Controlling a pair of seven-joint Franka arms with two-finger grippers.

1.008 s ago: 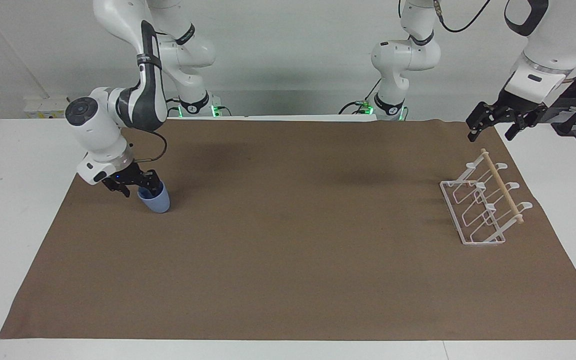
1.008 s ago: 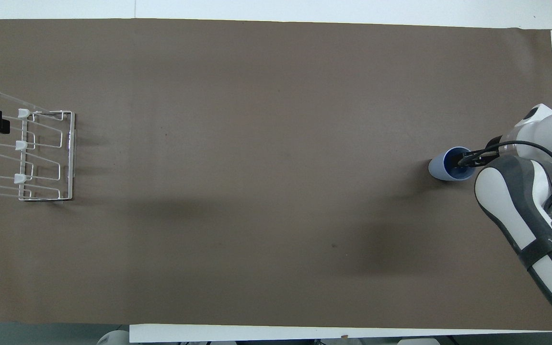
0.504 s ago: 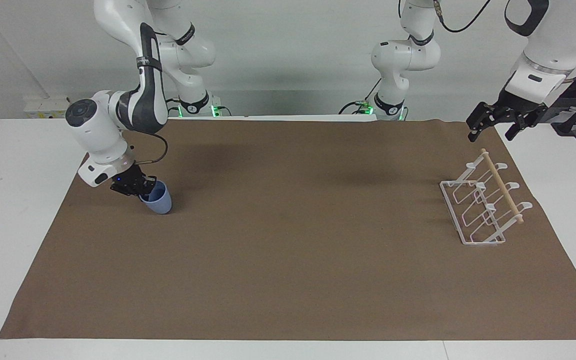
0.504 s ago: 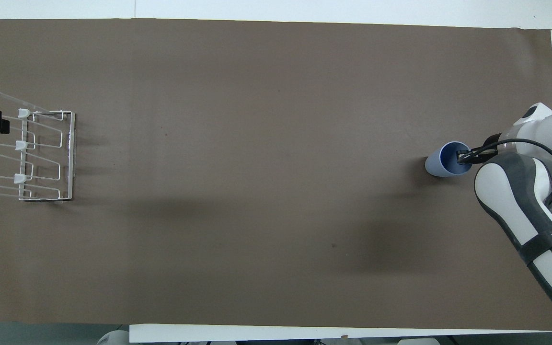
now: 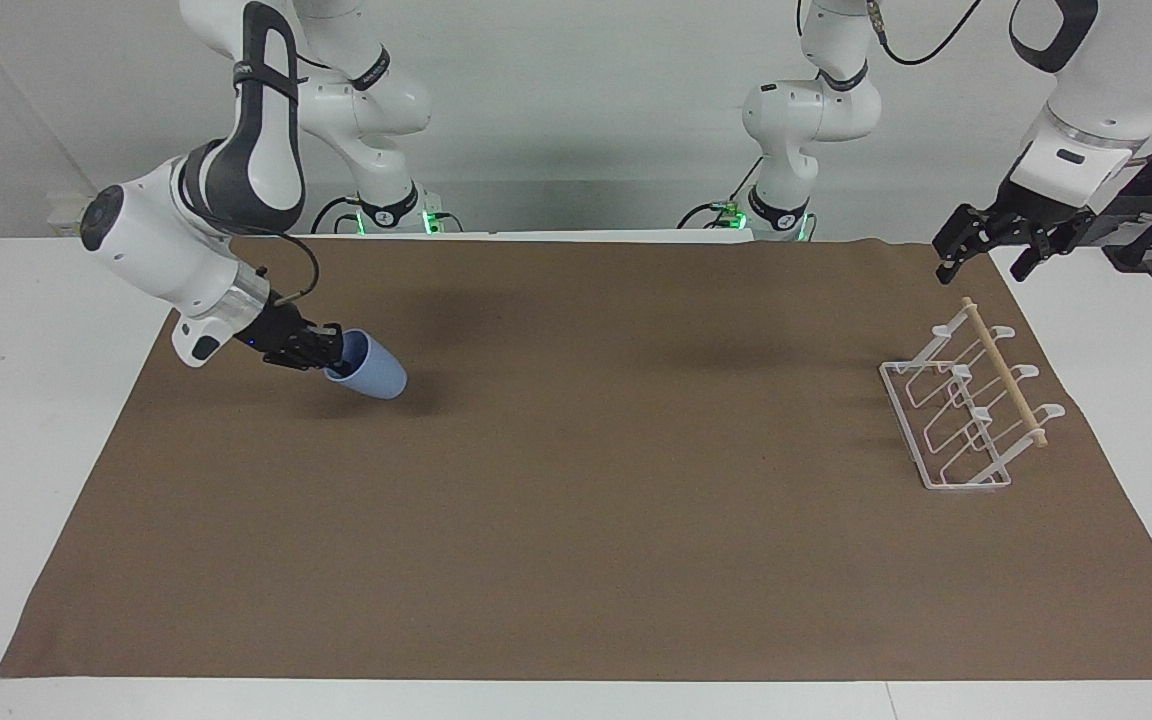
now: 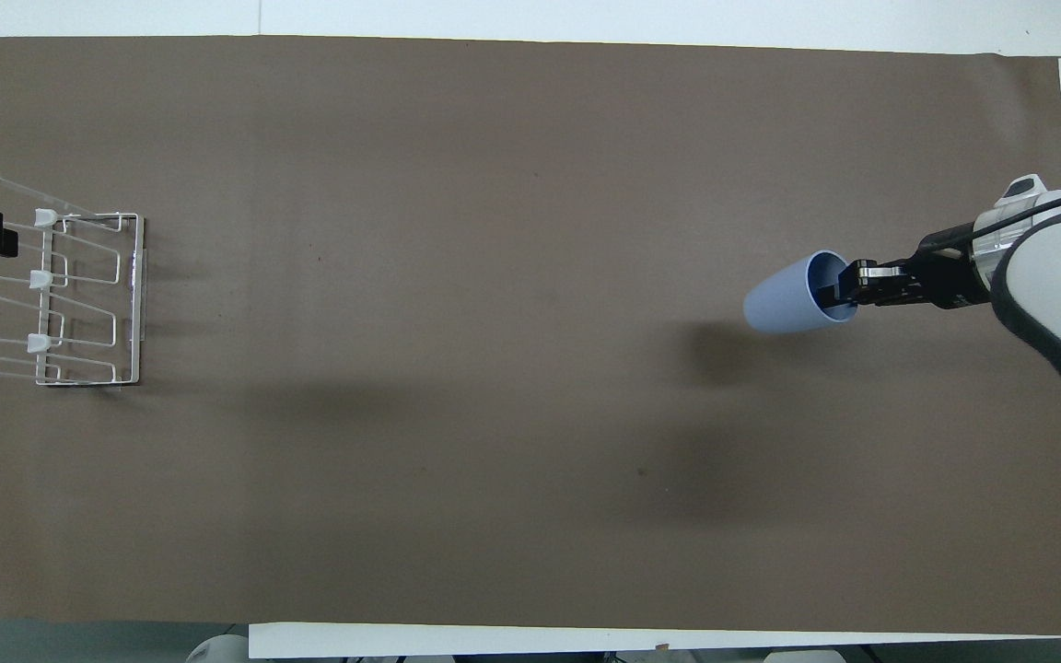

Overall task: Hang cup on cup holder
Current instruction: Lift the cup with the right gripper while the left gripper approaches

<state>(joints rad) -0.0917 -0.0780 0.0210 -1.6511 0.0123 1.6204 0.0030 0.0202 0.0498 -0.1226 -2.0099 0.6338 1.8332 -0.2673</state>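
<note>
- Brown mat point(image 5: 576, 520) toward the right arm's end from the cup holder point(image 5: 966, 410): bare, open passage.
- Left gripper point(image 5: 986, 245) hangs near the cup holder's dowel point(image 5: 1004, 372).

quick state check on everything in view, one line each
cup: held by its rim, lifted off the mat, tipped partway
cup holder: standing on the mat at the left arm's end, nothing hung on it
right end effector: shut on the cup's rim
left end effector: open, waiting above the mat near the cup holder

High facing camera, steep overhead camera
</note>
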